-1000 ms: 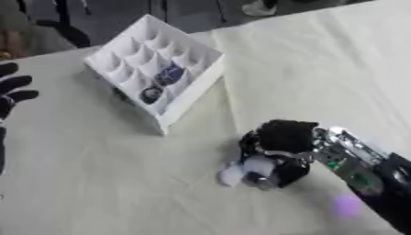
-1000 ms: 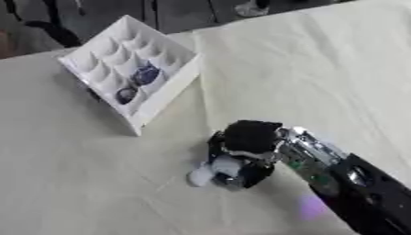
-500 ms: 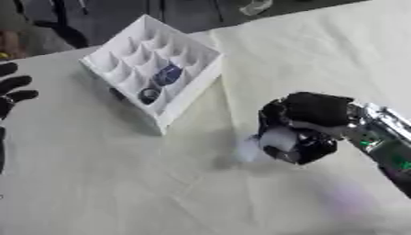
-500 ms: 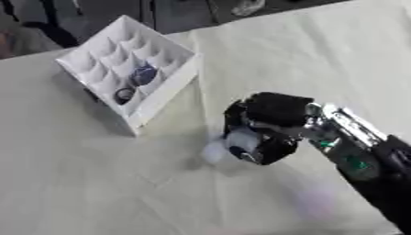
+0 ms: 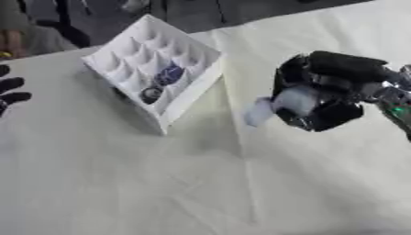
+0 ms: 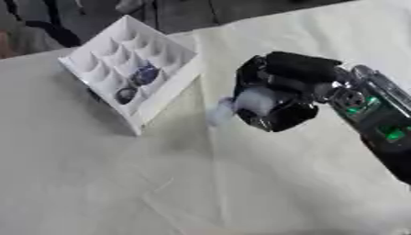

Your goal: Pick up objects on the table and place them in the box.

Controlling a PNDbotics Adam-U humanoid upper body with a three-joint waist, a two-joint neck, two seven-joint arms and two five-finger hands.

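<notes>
One pale object (image 6: 255, 100) sits gripped in the right hand (image 6: 277, 98); the compartment box (image 5: 152, 75) lies just to its left.

Left eye view: head camera, looking steeply down and forward onto the cloth-covered desk (image 5: 120, 183), fairly close; far edge of the desk askew along the top. Right eye view: same height and tilt, set slightly to the right, so everything sits further left. Shared by both: white divided box (image 5: 152, 75), right robot hand (image 6: 277, 103), most of the desk. Left robot hand (image 5: 9, 92): left eye view only, at the left edge.
</notes>
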